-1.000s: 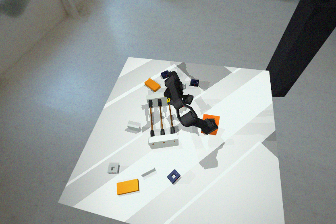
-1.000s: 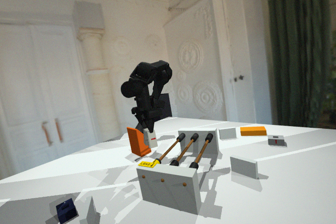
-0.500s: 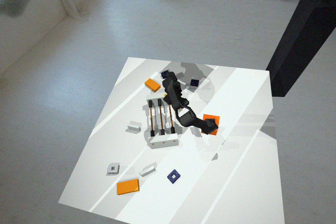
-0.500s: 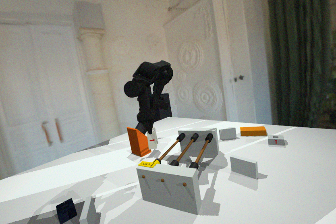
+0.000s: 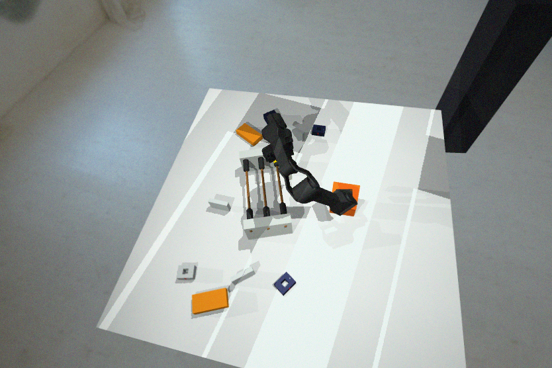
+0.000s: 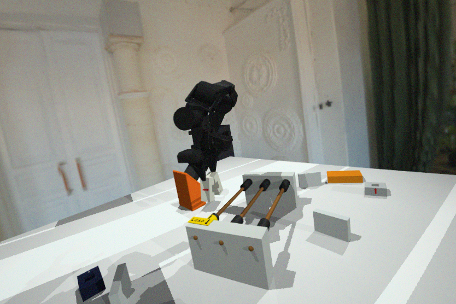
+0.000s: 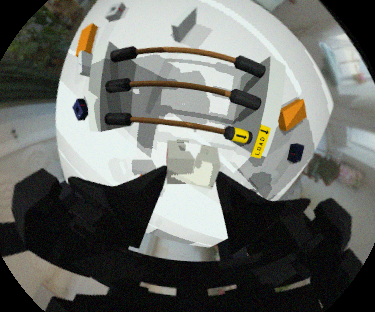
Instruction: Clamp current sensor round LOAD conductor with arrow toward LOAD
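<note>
The off-white split-core sensor (image 6: 206,194) (image 7: 179,167) stands open, its two halves spread apart. A red arrow on one half points right in the exterior view. My gripper (image 6: 208,176) (image 7: 191,172) is shut on the sensor; the top view hides the fingertips behind the arm. The LOAD conductor (image 5: 280,187) (image 6: 231,202) (image 7: 179,122) is the outermost of three brown wires, on the arm's side, with a yellow sleeve at one end. The sensor is beside this wire, apart from it and not round it. The yellow LOAD marker (image 6: 197,221) (image 7: 261,145) is on one end block.
The wires run between two grey end blocks (image 5: 267,226) (image 6: 228,256). An orange upright piece (image 6: 187,192) (image 5: 345,186) stands at the arm's base. A grey plate (image 5: 219,204) (image 6: 331,224) stands beside the wires. Orange blocks (image 5: 210,300), navy blocks (image 5: 318,130) and a grey block with a red arrow (image 6: 370,190) lie around.
</note>
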`<state>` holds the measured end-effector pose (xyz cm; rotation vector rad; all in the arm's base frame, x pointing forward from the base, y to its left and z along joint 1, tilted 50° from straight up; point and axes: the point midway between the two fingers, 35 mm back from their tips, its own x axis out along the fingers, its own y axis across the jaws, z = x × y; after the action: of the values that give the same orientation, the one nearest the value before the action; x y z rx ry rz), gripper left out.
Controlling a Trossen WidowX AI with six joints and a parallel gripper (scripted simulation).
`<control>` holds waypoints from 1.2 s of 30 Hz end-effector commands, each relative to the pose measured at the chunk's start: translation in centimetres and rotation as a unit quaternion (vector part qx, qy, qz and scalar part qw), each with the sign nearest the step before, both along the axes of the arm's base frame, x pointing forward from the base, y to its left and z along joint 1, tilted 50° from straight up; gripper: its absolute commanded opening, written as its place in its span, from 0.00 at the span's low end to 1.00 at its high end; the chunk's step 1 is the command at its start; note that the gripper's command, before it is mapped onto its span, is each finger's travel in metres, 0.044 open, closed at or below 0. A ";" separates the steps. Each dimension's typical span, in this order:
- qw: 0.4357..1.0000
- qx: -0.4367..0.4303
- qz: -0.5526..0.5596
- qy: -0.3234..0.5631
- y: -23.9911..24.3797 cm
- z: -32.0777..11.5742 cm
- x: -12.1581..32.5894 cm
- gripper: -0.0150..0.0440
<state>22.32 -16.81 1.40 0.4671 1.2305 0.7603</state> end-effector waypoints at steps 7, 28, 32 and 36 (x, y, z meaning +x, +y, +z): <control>0.987 0.024 -0.107 0.117 0.1 0.1 0.9 0.25; 0.875 0.070 -0.321 0.355 0.4 0.4 2.6 0.25; 0.842 0.078 -0.358 0.397 0.5 0.5 2.9 0.25; 0.805 0.086 -0.393 0.437 0.5 0.5 3.3 0.25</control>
<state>25.29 -16.30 1.89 1.4100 1.5942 -0.0539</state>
